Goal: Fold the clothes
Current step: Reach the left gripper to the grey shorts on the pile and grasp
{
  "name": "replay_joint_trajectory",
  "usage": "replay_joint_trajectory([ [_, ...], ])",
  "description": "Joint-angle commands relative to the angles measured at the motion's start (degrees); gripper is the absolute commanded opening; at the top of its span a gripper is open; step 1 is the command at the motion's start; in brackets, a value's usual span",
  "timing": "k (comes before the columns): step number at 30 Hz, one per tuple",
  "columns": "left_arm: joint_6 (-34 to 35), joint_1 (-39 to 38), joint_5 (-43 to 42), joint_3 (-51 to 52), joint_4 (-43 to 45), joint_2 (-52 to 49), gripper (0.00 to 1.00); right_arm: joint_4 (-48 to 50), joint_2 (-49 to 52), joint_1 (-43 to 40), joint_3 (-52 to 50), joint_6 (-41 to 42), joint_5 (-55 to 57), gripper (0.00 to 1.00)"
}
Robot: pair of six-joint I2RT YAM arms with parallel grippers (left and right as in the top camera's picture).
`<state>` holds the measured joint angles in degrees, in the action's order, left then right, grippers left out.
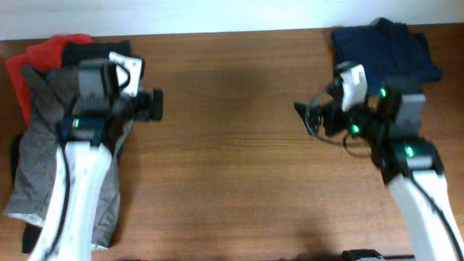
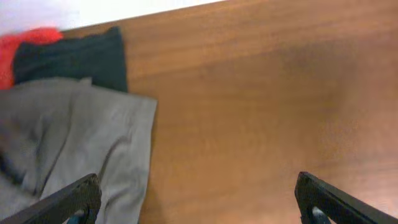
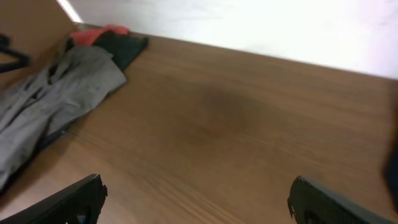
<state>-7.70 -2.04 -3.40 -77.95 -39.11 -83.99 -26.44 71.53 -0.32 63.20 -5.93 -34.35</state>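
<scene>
Grey shorts [image 1: 32, 156] with a pale edge lie at frame left. Upper left are a red shirt [image 1: 43, 52] and a black shirt [image 1: 87, 51]. A navy garment [image 1: 391, 47] sits upper right, on the brown wood-grain desk [image 1: 232, 167].

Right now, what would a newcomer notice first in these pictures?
A rumpled heap lies at the table's left edge: grey shorts, with a red shirt and a black shirt at the far end. A folded navy garment sits in the far right corner. The left pincer and right pincer hang open above the wood.
</scene>
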Motion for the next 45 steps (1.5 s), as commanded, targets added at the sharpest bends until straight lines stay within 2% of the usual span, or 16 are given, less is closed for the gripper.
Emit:
replay_joint_trajectory([
  [1,-1.01,0.35,-3.02,-1.51,3.13,-6.34,0.99,2.67,7.39,0.33,1.53,0.48,-6.47,0.99],
  [7,-2.27,0.35,-1.18,-1.51,11.74,-15.56,0.99,6.14,17.31,0.31,1.53,0.9,-12.79,0.99],
  [11,-2.27,0.35,7.98,-1.51,16.39,-23.17,0.97,5.38,22.16,0.33,1.51,0.92,-12.85,0.96],
  [13,-2.78,0.35,11.41,-1.51,17.68,-26.29,0.91,4.26,22.86,0.33,1.49,0.9,-12.79,0.95],
  [15,-2.69,0.35,11.82,-1.51,18.99,-29.66,0.89,3.23,22.93,0.33,1.49,0.92,-12.61,0.92],
  [16,-2.71,0.35,11.87,-1.51,19.56,-31.63,0.82,2.84,22.93,0.33,1.49,0.92,-12.61,0.9],
  [18,-2.43,0.48,13.33,-1.51,20.26,-35.21,0.82,1.73,22.93,0.33,1.49,0.92,-12.61,0.88],
  [21,-1.51,1.09,15.96,-1.51,20.46,-37.55,0.82,0.42,22.93,0.37,1.49,0.9,-12.59,0.88],
  [25,3.43,3.17,17.18,-1.49,21.05,-38.51,0.82,-0.39,22.93,0.37,1.49,0.9,-12.59,0.88],
  [32,3.56,7.37,17.35,-1.49,24.02,-40.98,0.8,-0.68,22.93,0.37,1.49,0.92,-12.59,0.88],
  [34,3.56,7.74,17.35,-1.49,25.97,-42.29,0.64,-0.83,22.93,0.37,1.49,0.92,-12.59,0.88],
  [35,3.56,7.74,17.35,-1.49,26.71,-42.45,0.5,-0.85,22.93,0.37,1.49,0.92,-12.59,0.87],
  [36,3.56,7.74,17.35,-1.49,27.71,-42.6,0.31,-0.85,22.93,0.37,1.46,0.92,-12.61,0.85],
  [39,3.56,7.56,17.33,-1.51,29.92,-42.53,0.01,-0.85,22.93,0.37,1.46,0.92,-12.61,0.81],
  [42,3.52,6.73,17.35,-2.51,29.81,-40.92,0.0,-0.79,22.93,0.37,1.49,0.9,-12.59,0.78],
  [45,3.52,5.03,17.35,-5.86,25.24,-36.24,0.01,0.31,22.93,0.31,1.49,0.92,-12.52,0.75],
])
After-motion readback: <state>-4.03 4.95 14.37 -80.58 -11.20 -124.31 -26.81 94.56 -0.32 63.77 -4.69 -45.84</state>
